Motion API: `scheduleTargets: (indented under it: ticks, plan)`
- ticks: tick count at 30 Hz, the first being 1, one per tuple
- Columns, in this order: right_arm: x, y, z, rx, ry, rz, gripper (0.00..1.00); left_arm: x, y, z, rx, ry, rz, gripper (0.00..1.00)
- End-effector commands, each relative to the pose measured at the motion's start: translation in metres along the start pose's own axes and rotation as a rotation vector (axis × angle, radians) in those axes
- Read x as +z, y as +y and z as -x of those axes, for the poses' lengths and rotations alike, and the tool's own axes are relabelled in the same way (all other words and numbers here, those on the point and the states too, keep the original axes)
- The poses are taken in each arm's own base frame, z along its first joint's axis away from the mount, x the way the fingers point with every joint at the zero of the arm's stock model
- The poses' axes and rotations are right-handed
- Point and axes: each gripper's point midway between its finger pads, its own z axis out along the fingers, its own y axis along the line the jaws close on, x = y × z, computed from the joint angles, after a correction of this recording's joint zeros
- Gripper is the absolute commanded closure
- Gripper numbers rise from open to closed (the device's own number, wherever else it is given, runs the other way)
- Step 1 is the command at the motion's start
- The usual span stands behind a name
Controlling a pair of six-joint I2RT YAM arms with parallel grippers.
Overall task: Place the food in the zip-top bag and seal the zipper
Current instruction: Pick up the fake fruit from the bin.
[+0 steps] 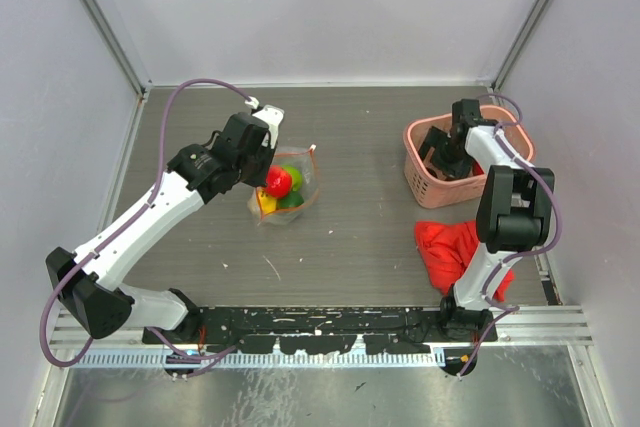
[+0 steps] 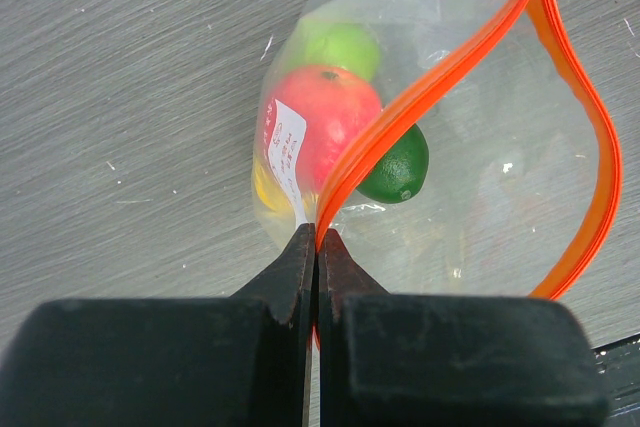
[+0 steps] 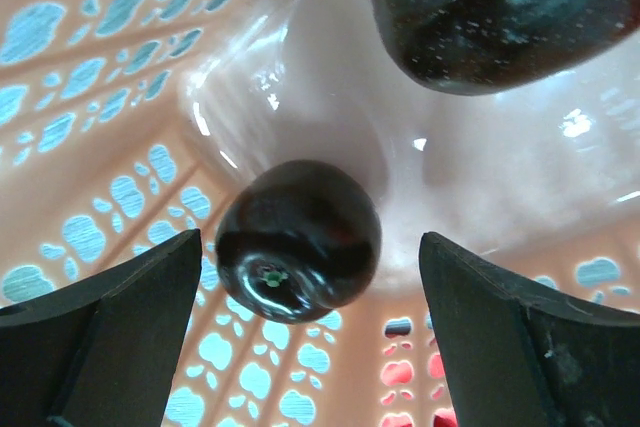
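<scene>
Inside basket (image 3: 100, 97), wrist view alone shows dark fruit (image 3: 298, 239); right claw (image 3: 310, 259) wide, left claw (image 2: 317, 239) clamps zipper (image 2: 440, 77).

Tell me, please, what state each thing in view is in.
zip-top bag, mouth open, fruits inside.
zipper, unsealed.
left gripper, shut on the zipper partway along.
right gripper, open over a dark fruit in the pink basket.
red cloth, crumpled.

Right gripper (image 3: 310, 252) jaws wide apart inside pink lattice basket (image 3: 90, 67), dark brown fruit (image 3: 298, 239) between them, second dark fruit (image 3: 500, 7) at 1 o'clock.
</scene>
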Motion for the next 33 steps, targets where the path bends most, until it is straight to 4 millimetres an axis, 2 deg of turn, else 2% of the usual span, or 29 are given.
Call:
scheduleTargets:
  ticks: [1, 6, 11, 19, 22, 26, 33]
  plan:
    - [-0.012, -0.016, -0.001, -0.043, 0.015, -0.09, 0.06, -0.012, 0.001, 0.025, -0.023, -0.082, -0.01, 1.0]
    - [-0.012, -0.02, -0.013, -0.074, 0.044, -0.09, 0.06, -0.013, 0.0, 0.025, -0.023, -0.083, -0.012, 1.0]
    - [-0.003, -0.021, -0.021, -0.08, 0.081, -0.076, 0.07, -0.013, 0.0, 0.025, -0.022, -0.084, -0.013, 1.0]
    - [0.006, -0.019, -0.031, -0.082, 0.132, -0.052, 0.17, -0.013, 0.001, 0.025, -0.022, -0.084, -0.012, 1.0]
    - [0.006, -0.019, -0.03, -0.084, 0.13, -0.052, 0.25, -0.013, 0.001, 0.025, -0.022, -0.084, -0.012, 1.0]
    - [-0.002, -0.017, -0.023, -0.084, 0.101, -0.054, 0.42, -0.012, 0.001, 0.025, -0.024, -0.083, -0.011, 1.0]
    - [-0.029, -0.018, -0.007, -0.08, 0.017, -0.093, 0.56, -0.013, 0.001, 0.025, -0.024, -0.084, -0.013, 1.0]
